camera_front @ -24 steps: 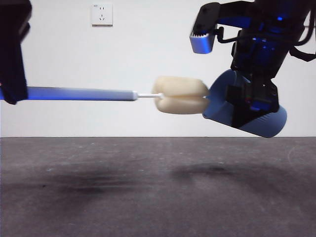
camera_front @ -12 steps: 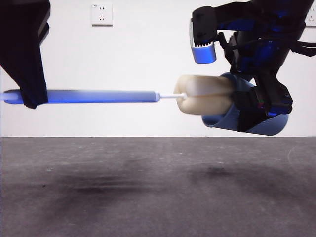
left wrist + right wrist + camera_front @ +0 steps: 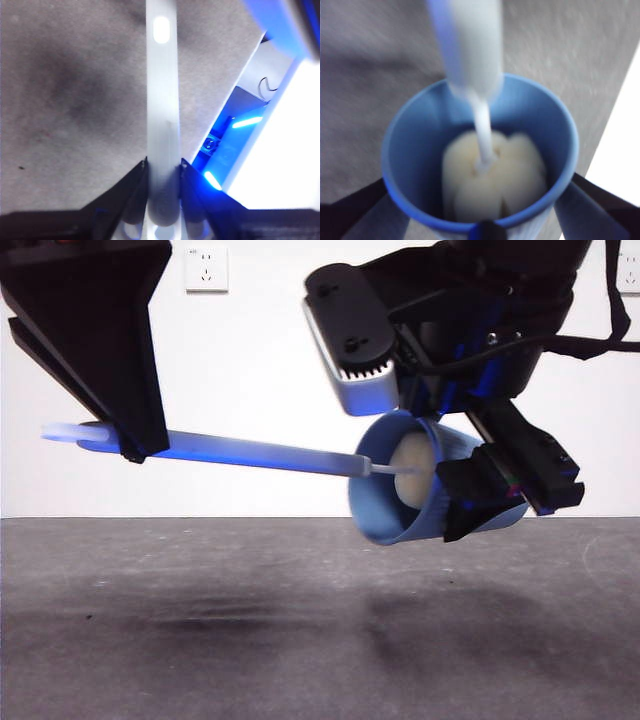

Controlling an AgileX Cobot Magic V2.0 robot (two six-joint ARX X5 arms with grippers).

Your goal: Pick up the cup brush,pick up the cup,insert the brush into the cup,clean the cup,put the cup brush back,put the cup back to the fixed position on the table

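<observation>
The blue cup [image 3: 405,485] hangs on its side above the table [image 3: 300,620], mouth turned left and toward the camera, with my right gripper [image 3: 495,495] shut on its body. The cup brush [image 3: 260,453] reaches across from the left; its cream sponge head [image 3: 412,465] sits deep inside the cup. The right wrist view looks into the cup [image 3: 420,150] at the sponge [image 3: 492,175] and the blurred handle [image 3: 467,45]. My left gripper [image 3: 125,445] is shut on the handle's far end [image 3: 162,125], seen between its jaws [image 3: 162,200].
A white wall with a power socket [image 3: 206,268] stands behind the table. Both arms hang large and dark over the table, which shows only soft shadows beneath them.
The sponge head has gone from the cup's mouth to deep inside it. Both arms have come nearer the camera, and the cup's mouth has turned toward it.
</observation>
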